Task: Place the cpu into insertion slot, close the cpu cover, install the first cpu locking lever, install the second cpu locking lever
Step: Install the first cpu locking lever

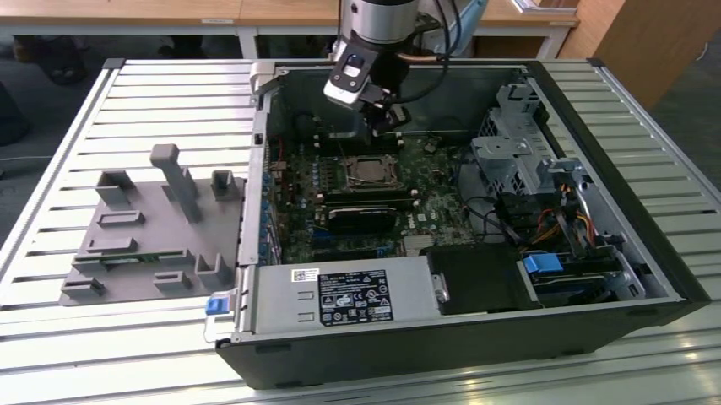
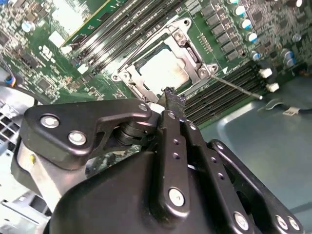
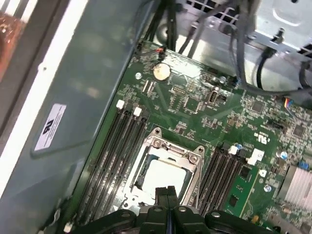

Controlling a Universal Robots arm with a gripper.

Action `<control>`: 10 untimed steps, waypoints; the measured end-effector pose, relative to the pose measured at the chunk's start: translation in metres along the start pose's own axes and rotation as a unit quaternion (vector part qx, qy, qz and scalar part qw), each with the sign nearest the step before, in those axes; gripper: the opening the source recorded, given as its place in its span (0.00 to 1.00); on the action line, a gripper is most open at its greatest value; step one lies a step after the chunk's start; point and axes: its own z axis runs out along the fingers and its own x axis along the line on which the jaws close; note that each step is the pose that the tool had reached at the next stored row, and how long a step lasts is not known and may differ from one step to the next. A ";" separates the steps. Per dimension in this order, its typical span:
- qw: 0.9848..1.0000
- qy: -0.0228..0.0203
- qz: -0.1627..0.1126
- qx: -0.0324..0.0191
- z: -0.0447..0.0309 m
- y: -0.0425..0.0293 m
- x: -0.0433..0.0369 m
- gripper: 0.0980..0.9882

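- Hanging inside the open black computer case (image 1: 451, 346) on the slatted metal bench (image 1: 169, 93), at about twelve o'clock from the socket in the exterior view: the silver-and-black arm (image 1: 377, 21), jaws pressed together pad to pad, gripping nothing.
- Already seated: the small flat square cpu (image 3: 165, 176) with its dull silver-tan top, lying in the square, silver-rimmed insertion slot (image 3: 139, 176) on the green circuit board (image 3: 195, 105), between two banks of long black memory strips (image 3: 114, 146).
- Lying over it: the thin silver windowed cpu cover (image 3: 171, 148), apparently flat down, the chip's top showing through the window.
- In both wrist views, the closed jaws just beside the cover's near edge; touching or a shade above, hard to judge.
- Jutting from one corner of the cover across the memory strips in the second wrist view: a thin silver locking lever (image 2: 237, 87), seemingly not tucked under its catch.
- Judged the step in hand: pressing the cover home or working the first lever.
- To do it well: keep the jaws closed as one blunt pusher; bear on the metal frame or the rod, never on the chip's top; push straight and slowly; guard against slipping off the thin rod onto the board's small parts.
- At nine o'clock from the case in the exterior view, close beside it: a grey plastic fixture tray (image 1: 147, 236).
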 end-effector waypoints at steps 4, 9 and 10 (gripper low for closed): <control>0.999 0.001 -0.036 0.000 0.0004 0.0000 0.0000 0.01; 0.997 0.003 -0.081 0.000 0.0007 0.0000 0.0000 0.01; 0.996 0.003 -0.090 0.000 0.0007 0.0000 0.0000 0.01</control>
